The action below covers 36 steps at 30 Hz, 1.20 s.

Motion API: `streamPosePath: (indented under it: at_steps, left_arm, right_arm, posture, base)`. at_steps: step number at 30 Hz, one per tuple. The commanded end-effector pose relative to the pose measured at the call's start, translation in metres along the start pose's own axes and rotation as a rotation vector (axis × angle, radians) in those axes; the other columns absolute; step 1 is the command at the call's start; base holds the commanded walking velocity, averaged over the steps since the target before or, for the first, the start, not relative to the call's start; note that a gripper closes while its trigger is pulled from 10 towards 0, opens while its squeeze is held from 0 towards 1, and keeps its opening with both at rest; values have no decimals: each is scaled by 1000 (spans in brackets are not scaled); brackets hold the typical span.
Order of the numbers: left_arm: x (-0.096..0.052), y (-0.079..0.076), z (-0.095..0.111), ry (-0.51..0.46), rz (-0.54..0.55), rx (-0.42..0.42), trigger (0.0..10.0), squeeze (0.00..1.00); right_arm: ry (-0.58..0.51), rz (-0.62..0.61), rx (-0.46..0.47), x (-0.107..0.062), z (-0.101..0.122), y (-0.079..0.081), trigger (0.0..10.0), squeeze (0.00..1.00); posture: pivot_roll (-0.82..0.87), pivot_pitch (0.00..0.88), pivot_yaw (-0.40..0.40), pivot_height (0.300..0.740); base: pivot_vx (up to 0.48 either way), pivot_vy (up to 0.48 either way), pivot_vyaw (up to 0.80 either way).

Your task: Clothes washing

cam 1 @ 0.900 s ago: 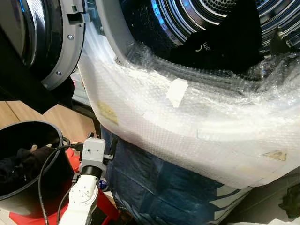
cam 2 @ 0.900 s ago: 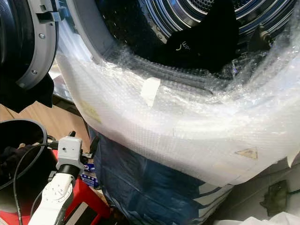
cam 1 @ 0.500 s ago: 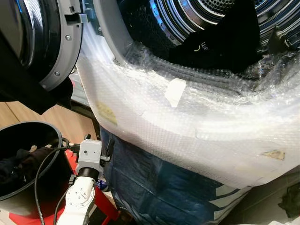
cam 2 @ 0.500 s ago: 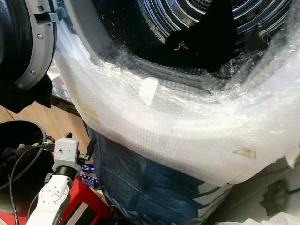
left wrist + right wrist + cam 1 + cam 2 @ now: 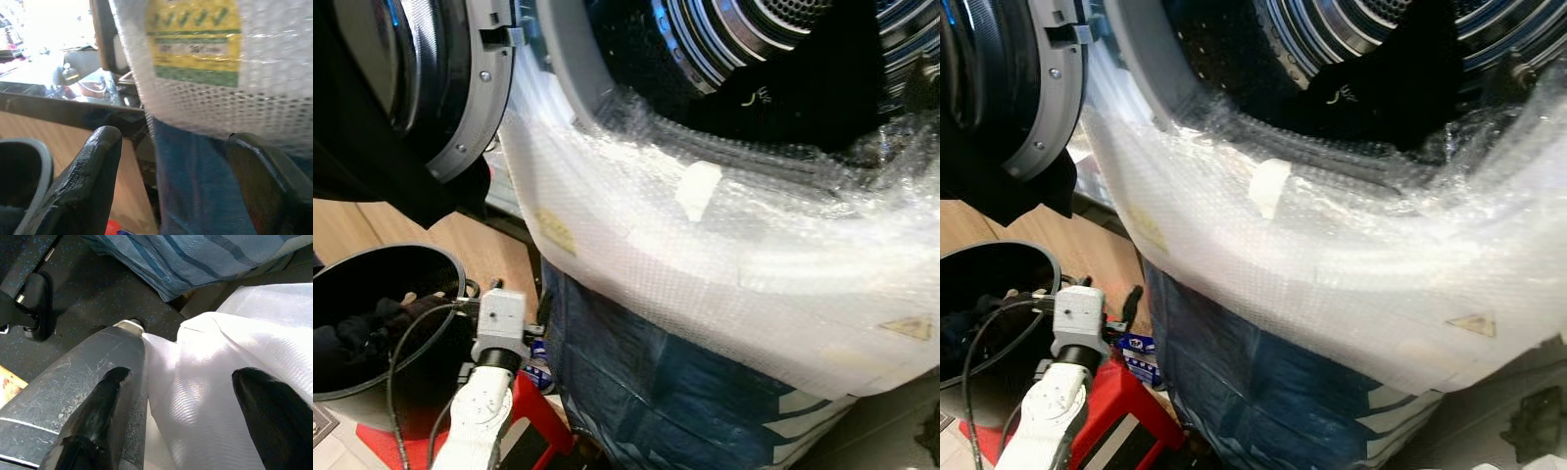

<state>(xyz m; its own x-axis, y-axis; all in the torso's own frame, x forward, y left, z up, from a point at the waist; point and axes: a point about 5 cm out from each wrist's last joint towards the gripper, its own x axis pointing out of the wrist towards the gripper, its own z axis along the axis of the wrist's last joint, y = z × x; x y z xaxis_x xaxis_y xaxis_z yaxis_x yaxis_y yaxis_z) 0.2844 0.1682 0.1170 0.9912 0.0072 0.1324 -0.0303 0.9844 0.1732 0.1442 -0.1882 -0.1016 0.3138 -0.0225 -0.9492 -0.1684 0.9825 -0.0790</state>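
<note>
A bubble-wrapped washing machine (image 5: 724,264) is filling the far right of the scene, its round door (image 5: 431,88) swinging open to the left. Dark clothing (image 5: 803,98) is lying inside the drum (image 5: 744,29), while more dark garments (image 5: 362,328) are sitting in a black bucket (image 5: 372,323) on the near left floor. These clothes are likely soft, light and limp, best pinched at a bunched fold. The left gripper (image 5: 171,186) is hovering low between bucket and machine, fingers (image 5: 93,166) spread and grasping nothing. The right gripper (image 5: 181,426) is hanging down over white plastic sheeting (image 5: 234,347), likewise released.
</note>
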Motion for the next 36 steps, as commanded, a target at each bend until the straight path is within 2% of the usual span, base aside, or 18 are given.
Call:
streamPosePath:
  at_steps: [1, 3, 6, 9, 12, 14, 19, 23, 36]
  left_arm:
    - [0, 0, 0, 6, -18, -11, 10000, 0]
    - [-1, -1, 1, 6, -40, -22, 10000, 0]
    - [-4, 4, 4, 6, -27, -16, 10000, 0]
    - [-6, 26, 6, 20, 47, -5, 10000, 0]
    - [-7, 37, 7, 25, 70, -8, 10000, 0]
    - [-7, 38, 6, 34, 63, -14, 10000, 0]
    - [-8, 23, 0, 71, 11, -50, 10000, 0]
    - [-7, 14, 3, 65, -9, -72, 10000, 0]
    - [-5, 13, 4, 59, -19, -57, 10000, 0]
  right_arm:
    - [33, -12, 3, 0, -9, -1, 10000, 0]
    - [35, -2, -10, 0, -10, 0, 10000, 0]
    - [39, -8, -13, 0, -13, 0, 10000, 0]
    - [40, -6, -11, 0, -13, 0, 10000, 0]
    - [39, -7, -13, 0, -13, 0, 10000, 0]
    - [33, -10, -11, 0, -12, -1, 10000, 0]
    - [21, -11, -13, 0, -8, -1, 10000, 0]
    - [12, -14, 20, 0, -8, -2, 10000, 0]
    - [9, -12, 22, 0, -7, -2, 10000, 0]
  posture:
    - [70, 124, -42, 740]
    - [73, 124, -44, 740]
    - [76, 127, -42, 740]
    - [76, 127, -42, 740]
    - [97, 129, -42, 740]
    - [93, 130, -40, 740]
    - [87, 125, -39, 740]
    - [82, 117, -41, 740]
    - [84, 115, -47, 740]
  base:
    - [0, 0, 0]
    - [0, 0, 0]
    - [0, 0, 0]
    - [0, 0, 0]
    - [0, 0, 0]
    - [0, 0, 0]
    - [0, 0, 0]
    - [0, 455, 0]
    - [0, 30, 0]
